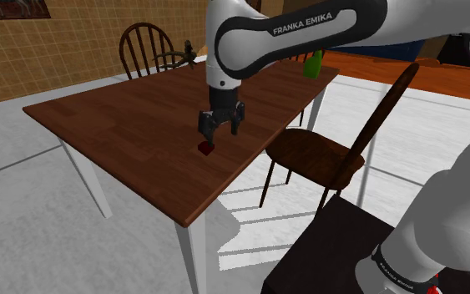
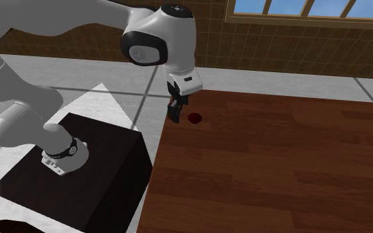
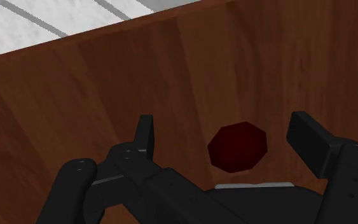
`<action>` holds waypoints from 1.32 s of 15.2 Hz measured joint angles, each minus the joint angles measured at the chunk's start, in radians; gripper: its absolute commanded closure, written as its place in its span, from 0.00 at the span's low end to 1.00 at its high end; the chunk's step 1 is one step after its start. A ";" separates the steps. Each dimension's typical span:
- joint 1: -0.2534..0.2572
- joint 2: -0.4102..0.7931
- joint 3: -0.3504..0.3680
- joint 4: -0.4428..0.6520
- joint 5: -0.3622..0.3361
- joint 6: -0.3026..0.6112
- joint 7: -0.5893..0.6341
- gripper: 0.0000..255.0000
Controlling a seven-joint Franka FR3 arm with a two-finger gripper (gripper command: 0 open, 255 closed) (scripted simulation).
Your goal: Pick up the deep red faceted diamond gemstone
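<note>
The dark wooden table [image 1: 116, 117] crossed the middle of the shoulder view, the white arm [image 1: 291, 33] bending down over it from the upper right. The black gripper [image 1: 220, 134] hung just above the tabletop near frame centre, fingers spread wide, clasping nothing. The dark red faceted gemstone [image 1: 205, 149] lay on the table just below it, and in the wrist view sat between the fingers, touching neither.

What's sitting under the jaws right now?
The dark red gemstone lies on the wooden table, between the open jaws and untouched. The tabletop directly beneath the gemstone is covered by it.
</note>
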 measured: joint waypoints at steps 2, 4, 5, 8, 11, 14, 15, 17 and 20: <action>0.009 0.073 0.011 0.061 -0.032 0.012 0.042 0.00; 0.020 0.145 0.016 0.134 -0.064 0.009 0.078 0.00; 0.023 0.165 0.017 0.146 -0.073 0.017 0.088 0.00; 0.029 0.198 0.018 0.150 -0.086 0.044 0.102 0.00; 0.029 0.211 0.016 0.124 -0.091 0.083 0.104 0.00; 0.029 0.212 0.016 0.106 -0.092 0.102 0.104 1.00; 0.029 0.212 0.016 0.105 -0.092 0.103 0.104 1.00; 0.029 0.211 0.016 0.104 -0.092 0.105 0.105 1.00; 0.029 0.211 0.016 0.103 -0.092 0.105 0.105 1.00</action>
